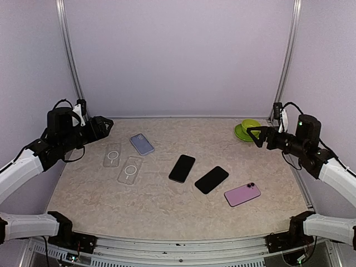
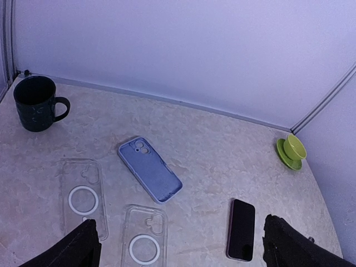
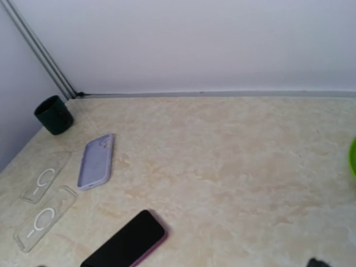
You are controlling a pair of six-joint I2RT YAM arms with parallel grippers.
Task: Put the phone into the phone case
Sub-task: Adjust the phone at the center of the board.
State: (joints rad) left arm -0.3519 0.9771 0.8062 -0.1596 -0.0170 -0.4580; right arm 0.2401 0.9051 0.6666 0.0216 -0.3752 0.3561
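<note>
Top external view is showing the purple phone [image 1: 242,194] lying nearest the bases, back up. Just beyond it, the right black phone [image 1: 211,179] and the left black phone [image 1: 182,168] are lying screen up, long axes slanting near-left to far-right. Left of these, two clear cases [image 1: 130,170] and a lilac case [image 1: 142,144] are lying open side up, also lengthwise away from the bases. The left gripper [image 1: 105,127] is hovering over the far-left corner beside the cases, fingers wide apart. The right gripper [image 1: 255,136] is hovering far right by a green cup [image 1: 247,129], fingers likewise apart, holding nothing. The phones are sitting nearer the right arm and the cases nearer the left.
</note>
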